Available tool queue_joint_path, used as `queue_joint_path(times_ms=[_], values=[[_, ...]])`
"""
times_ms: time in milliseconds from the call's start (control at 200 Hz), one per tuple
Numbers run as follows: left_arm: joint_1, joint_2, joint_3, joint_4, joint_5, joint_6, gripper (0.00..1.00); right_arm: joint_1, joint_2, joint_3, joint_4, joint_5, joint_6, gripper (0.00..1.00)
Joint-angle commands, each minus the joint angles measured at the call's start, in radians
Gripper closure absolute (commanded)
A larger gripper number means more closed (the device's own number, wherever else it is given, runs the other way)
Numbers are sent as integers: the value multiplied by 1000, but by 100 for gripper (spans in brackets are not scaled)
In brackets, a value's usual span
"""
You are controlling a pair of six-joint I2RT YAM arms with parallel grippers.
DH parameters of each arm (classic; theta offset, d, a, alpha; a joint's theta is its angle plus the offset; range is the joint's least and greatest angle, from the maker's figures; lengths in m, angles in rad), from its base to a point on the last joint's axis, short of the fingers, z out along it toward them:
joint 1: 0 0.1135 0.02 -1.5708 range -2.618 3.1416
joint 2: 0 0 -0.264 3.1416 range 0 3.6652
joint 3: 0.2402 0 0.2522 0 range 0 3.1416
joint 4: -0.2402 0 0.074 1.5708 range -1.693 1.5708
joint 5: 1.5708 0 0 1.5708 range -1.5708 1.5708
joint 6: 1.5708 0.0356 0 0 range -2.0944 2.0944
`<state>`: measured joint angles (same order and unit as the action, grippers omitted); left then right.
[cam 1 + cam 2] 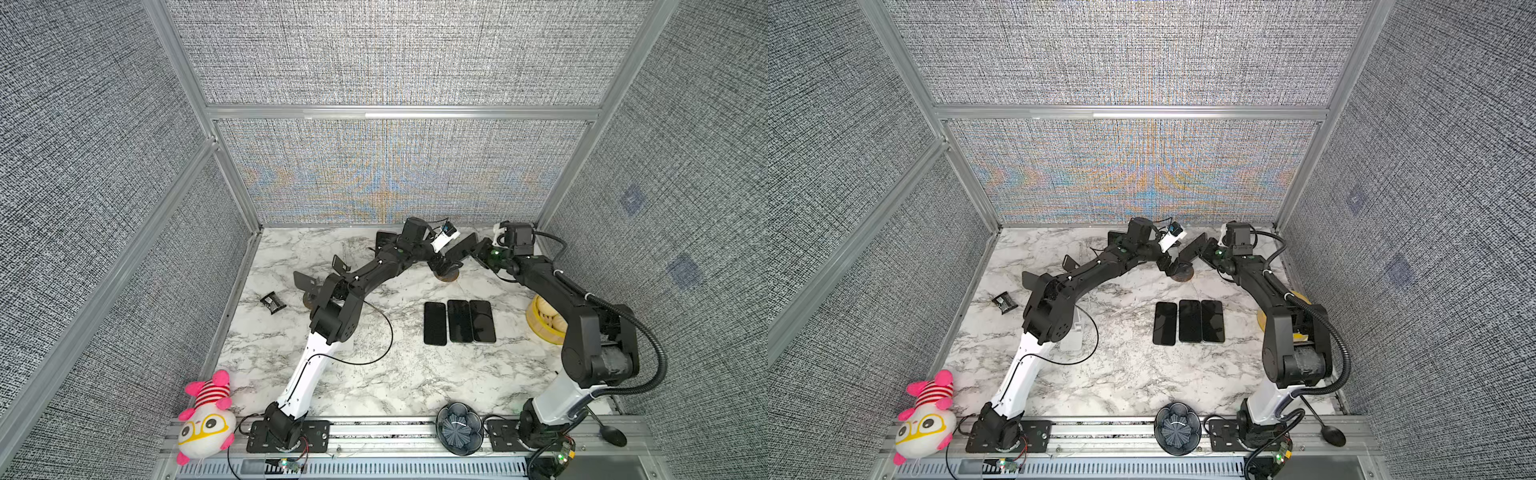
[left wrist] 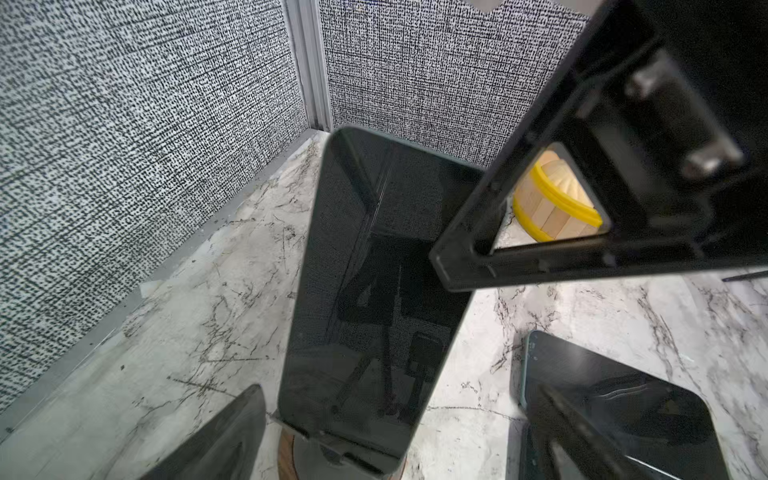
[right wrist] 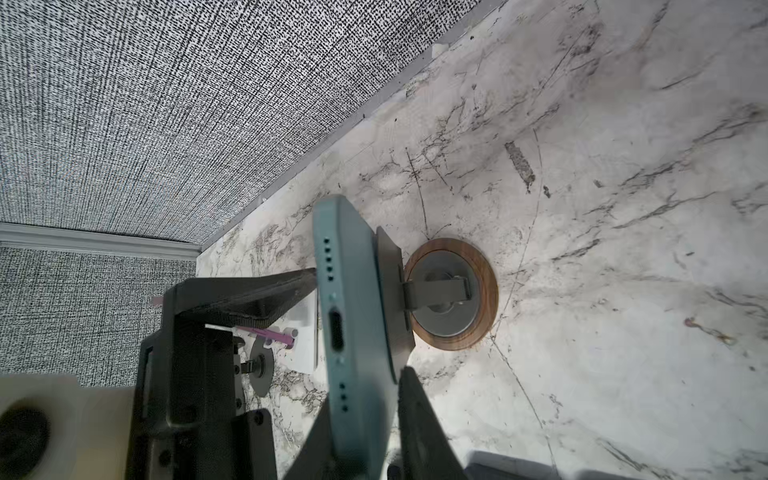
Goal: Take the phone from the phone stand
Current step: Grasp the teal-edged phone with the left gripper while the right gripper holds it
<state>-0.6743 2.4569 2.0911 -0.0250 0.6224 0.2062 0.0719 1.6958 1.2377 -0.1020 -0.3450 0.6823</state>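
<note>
In both top views, the phone [image 1: 462, 247] leans on its phone stand [image 1: 448, 275] at about 1 o'clock on the marble bench [image 1: 374, 386], near the back wall. The right end effector [image 1: 482, 252] meets it from 3 o'clock, the left end effector [image 1: 441, 266] from 9 o'clock. 3 other phones [image 1: 459, 322] lie flat, side by side, nearer the middle. From up here I can't tell how either pair of jaws stands.

The left wrist view answers for the left one: its fingers [image 2: 232, 436] are spread wide, with the phone standing beyond them, untouched. It also shows the whole dark screen, its lower end on the stand's ledge, and a finger of the other arm lying across an upper corner.

Only the right wrist view shows the teal port end, nipped between the right fingers [image 3: 424, 432], 1 on the glass and 1 on the back. That end effector looks clamped on the phone. Behind it a plate on a hinged arm rises from a wood-rimmed base.

I'd reckon the phone is stiff, fairly light, slick on the glass and breakable. Best to hold the flat faces near an end, as here, and lift along the plate, since that small base could tip.
</note>
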Motion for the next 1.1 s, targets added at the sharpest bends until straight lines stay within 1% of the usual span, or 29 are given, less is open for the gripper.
queue_joint_path(times_ms=[0,185,370,705,805,965,1095], values=[[1,-25,-4,19,-6,7,1,2,8,15,11,5,-4,80],[2,-30,-14,23,-11,9,1,5,5,17,9,5,-12,85],[2,-35,-17,24,-13,9,1,6,-12,13,0,6,-25,87],[2,-84,-76,51,-16,6,1,10,-37,22,-27,-2,-48,89],[2,-100,-92,59,-13,3,1,11,-53,26,-40,-3,-71,89],[1,-133,-116,54,0,5,1,11,-88,43,-110,-21,-130,89],[0,-168,-122,-30,57,34,1,12,-132,71,-198,-44,-204,90]])
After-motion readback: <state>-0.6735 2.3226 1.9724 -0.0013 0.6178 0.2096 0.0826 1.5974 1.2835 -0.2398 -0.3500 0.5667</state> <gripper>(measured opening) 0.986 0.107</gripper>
